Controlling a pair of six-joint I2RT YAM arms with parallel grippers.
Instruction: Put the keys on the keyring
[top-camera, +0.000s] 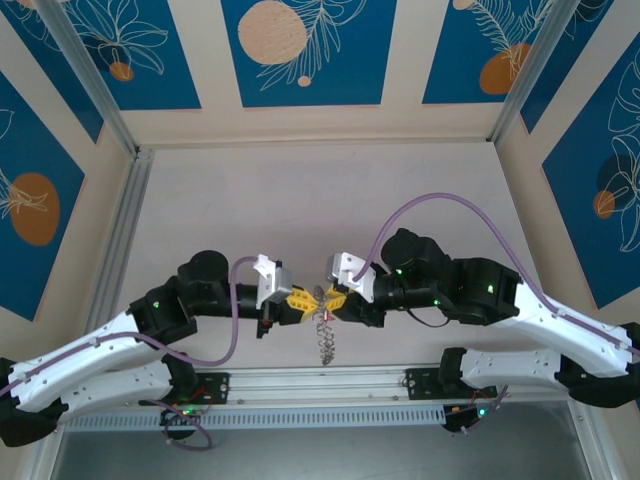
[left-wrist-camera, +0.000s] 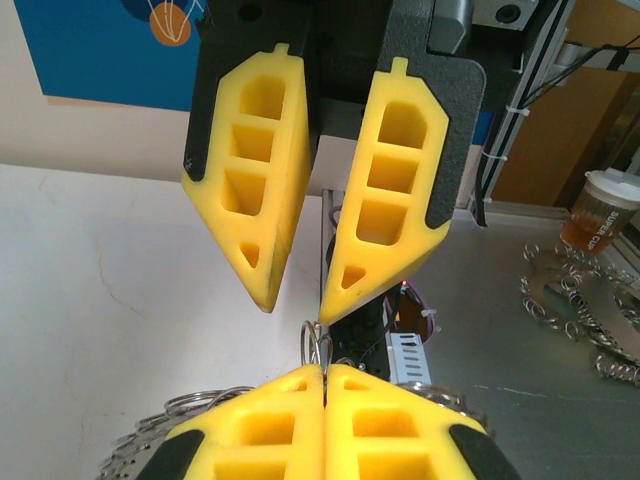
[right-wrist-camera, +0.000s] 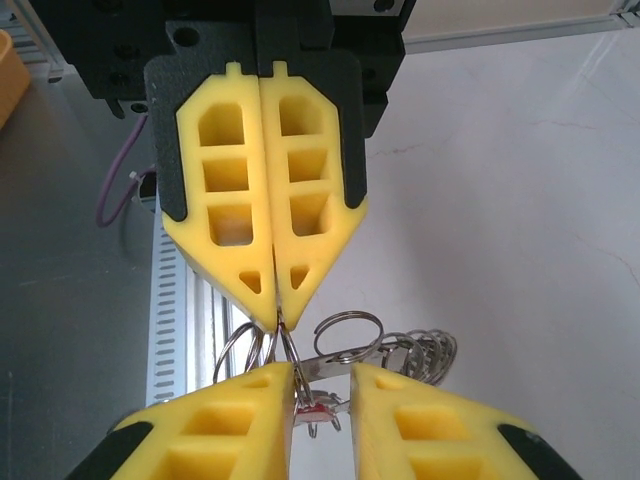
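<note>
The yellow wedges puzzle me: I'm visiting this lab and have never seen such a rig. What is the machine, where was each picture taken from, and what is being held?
These are two robot arms bolted side by side at the near edge of a table. The yellow wedges are the fingers of each arm's tool. The overhead picture looks down from above and behind the arms. In it, the left tool and the right tool meet tip to tip. The other two pictures come from cameras on the wrists, so each shows its own fingers at the bottom and the other arm's tool opposite. The left tool is shut, pinching the thin wire keyring. The right tool's fingers stand slightly apart. A bunch of small metal rings shows just nearer the bases.
</note>
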